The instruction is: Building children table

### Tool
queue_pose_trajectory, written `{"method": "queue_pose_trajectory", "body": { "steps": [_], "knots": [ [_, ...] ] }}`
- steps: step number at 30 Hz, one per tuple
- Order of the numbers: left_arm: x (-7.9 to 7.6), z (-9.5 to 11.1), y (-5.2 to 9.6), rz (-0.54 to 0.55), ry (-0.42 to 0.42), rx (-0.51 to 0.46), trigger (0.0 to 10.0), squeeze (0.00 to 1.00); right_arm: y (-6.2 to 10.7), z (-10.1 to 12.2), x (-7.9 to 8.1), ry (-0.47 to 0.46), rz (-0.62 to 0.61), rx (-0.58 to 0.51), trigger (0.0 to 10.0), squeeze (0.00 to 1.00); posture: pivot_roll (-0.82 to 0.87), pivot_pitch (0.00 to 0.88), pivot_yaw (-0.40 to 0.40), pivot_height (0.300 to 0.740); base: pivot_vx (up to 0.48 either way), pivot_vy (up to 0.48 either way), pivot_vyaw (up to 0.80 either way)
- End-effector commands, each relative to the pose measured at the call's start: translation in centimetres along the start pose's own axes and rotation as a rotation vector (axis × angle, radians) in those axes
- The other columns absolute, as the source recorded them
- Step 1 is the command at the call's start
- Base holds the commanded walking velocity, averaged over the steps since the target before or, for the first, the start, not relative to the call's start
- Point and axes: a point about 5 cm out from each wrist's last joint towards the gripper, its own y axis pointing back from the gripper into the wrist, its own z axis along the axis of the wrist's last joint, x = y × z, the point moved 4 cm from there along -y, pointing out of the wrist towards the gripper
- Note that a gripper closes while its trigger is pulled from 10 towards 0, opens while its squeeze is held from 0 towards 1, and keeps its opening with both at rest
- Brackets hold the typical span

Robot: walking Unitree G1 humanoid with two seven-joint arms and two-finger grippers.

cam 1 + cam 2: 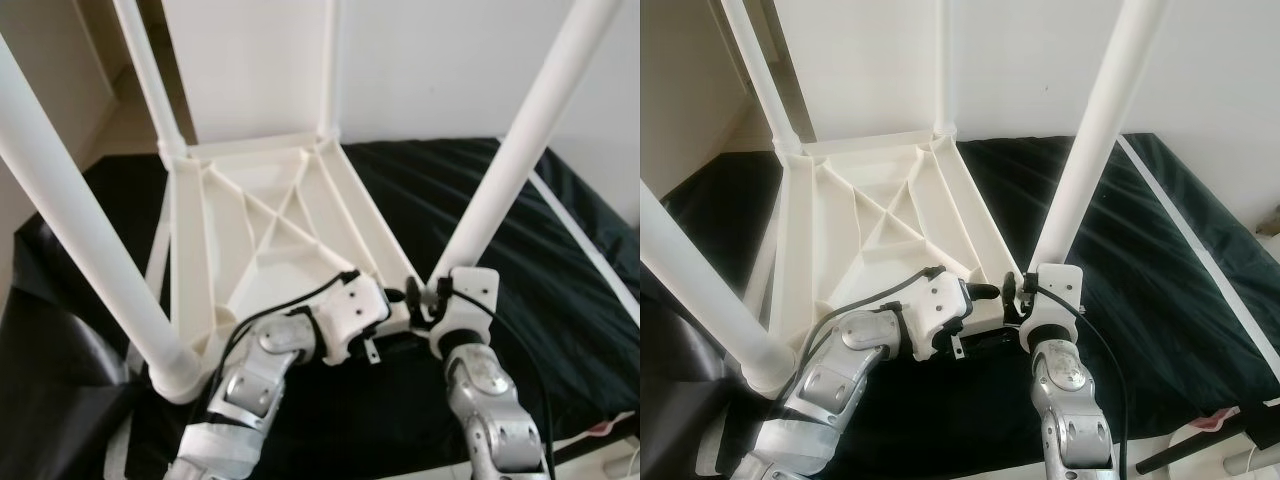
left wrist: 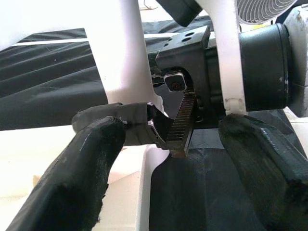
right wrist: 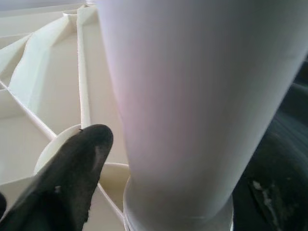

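The white plastic children's table top (image 1: 262,235) lies upside down on the black sheet (image 1: 540,260), all four white tubular legs up, and I have both end effectors at the near right leg (image 1: 520,150). The right end effector (image 1: 1025,290) is open around its base; the left end effector (image 1: 985,292) is spread beside it. I'd keep that leg square to its socket and press straight down, since a tilt could jam it.

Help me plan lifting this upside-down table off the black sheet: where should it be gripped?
Grip a leg low, by its socket in the ribbed tabletop, coming in sideways. The legs are round, upright and exposed; the tabletop lies flat on the sheet.
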Motion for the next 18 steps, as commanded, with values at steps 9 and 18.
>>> {"method": "queue_pose_trajectory", "body": {
  "steps": [9, 18],
  "knots": [
    [1.0, 0.0, -0.2, 0.117, -0.007, -0.001, 10.0, 0.00, 0.4, 0.1, -0.2, 0.090, 0.221, -0.054, 10.0, 0.00, -0.08, 0.000, -0.018, 0.740, 0.000, 0.000, 0.00],
    [1.4, 0.0, 0.1, 0.143, -0.030, 0.004, 10.0, 0.00, 0.4, -0.6, -2.5, 0.236, 0.491, -0.009, 10.0, 0.00, -0.07, 0.000, -0.007, 0.740, 0.000, 0.000, 0.00]
  ]
}}
